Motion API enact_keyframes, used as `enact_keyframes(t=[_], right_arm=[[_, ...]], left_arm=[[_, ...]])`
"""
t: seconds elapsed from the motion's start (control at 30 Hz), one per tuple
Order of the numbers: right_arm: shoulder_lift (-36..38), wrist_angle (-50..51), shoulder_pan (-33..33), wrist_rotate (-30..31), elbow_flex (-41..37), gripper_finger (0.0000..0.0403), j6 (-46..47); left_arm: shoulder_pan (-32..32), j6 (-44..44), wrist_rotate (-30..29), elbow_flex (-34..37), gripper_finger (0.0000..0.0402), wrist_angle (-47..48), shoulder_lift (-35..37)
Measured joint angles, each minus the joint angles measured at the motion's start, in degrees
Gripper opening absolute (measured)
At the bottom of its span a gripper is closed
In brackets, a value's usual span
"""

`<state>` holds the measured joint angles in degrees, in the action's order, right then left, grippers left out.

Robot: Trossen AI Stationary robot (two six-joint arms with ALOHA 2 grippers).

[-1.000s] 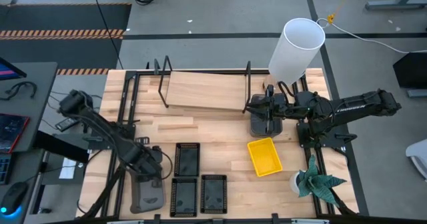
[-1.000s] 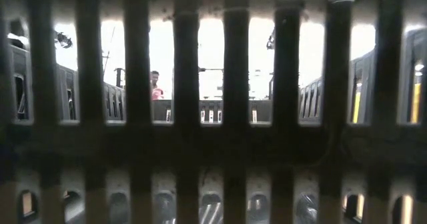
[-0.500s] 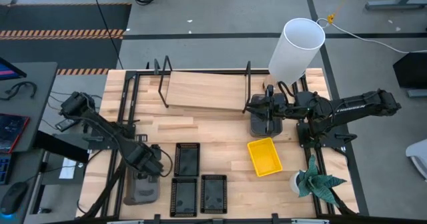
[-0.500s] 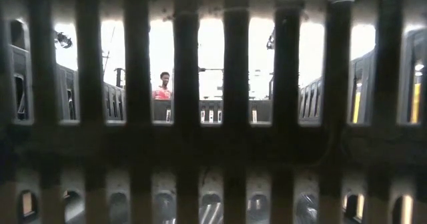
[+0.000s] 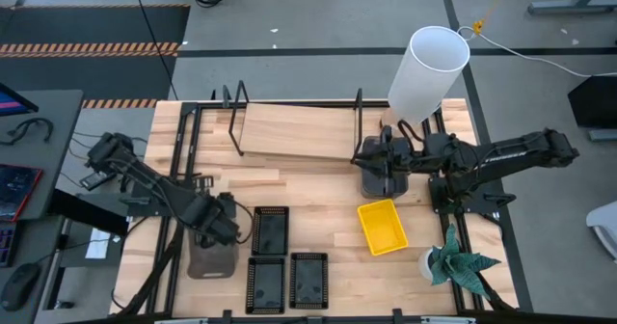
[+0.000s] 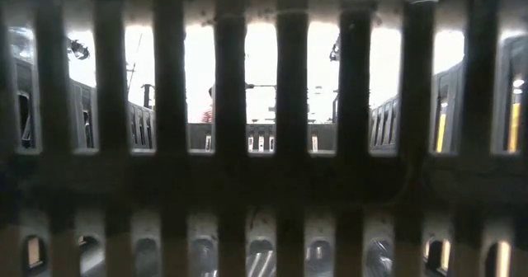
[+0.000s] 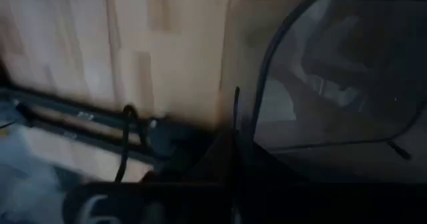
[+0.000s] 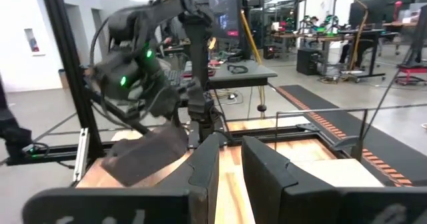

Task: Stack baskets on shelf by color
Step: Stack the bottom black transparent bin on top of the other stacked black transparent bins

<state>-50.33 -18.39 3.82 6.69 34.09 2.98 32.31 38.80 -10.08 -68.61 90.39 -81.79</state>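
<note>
My left gripper (image 5: 222, 232) is shut on a dark grey basket (image 5: 214, 255) near the table's front left. The right wrist view shows this basket (image 8: 147, 154) tilted. Three black mesh baskets (image 5: 271, 229) (image 5: 265, 283) (image 5: 308, 281) and a yellow basket (image 5: 382, 226) lie flat on the tabletop. The wooden shelf (image 5: 294, 131) stands at the far middle. My right gripper (image 5: 364, 156) hovers level by the shelf's right end frame, over another dark grey basket (image 5: 384, 181). Its fingers (image 8: 230, 144) stand slightly apart, and nothing shows between them. My left gripper pinches the dark grey basket's far short rim (image 7: 267, 71) between its two fingers, coming steeply from above. The held end is raised and the basket slopes down toward the table's near edge (image 8: 123, 167). Whether the low end is on the table I cannot tell.
A white cylinder (image 5: 429, 68) stands at the far right and a small plant (image 5: 458, 264) at the near right. Black rails (image 5: 183, 160) run along the table's sides. A black mesh wall (image 6: 264, 186) close to the lens fills the low view.
My left gripper has shut on the grey basket's far end, then risen and gone toward the far edge. The basket has been drawn toward the far edge, its far end lifted, and it now tilts.
</note>
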Motion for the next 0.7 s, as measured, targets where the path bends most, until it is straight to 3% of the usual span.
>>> enact_keyframes(t=[0.37,0.57,0.7], right_arm=[[-2.29,-1.88,0.71,-1.23,0.0,0.0071,-1.68],[-3.03,-4.51,5.08,-1.78,0.03,0.0071,-8.0],[-5.12,-4.69,7.91,1.19,1.37,0.0071,-12.41]], left_arm=[[-12.62,-4.78,-1.5,-9.47,0.0004,-0.37,4.35],[-23.03,-2.69,-7.12,-12.59,0.0004,-0.38,4.59],[-29.5,-1.18,-9.35,-12.8,0.0004,-2.59,4.07]])
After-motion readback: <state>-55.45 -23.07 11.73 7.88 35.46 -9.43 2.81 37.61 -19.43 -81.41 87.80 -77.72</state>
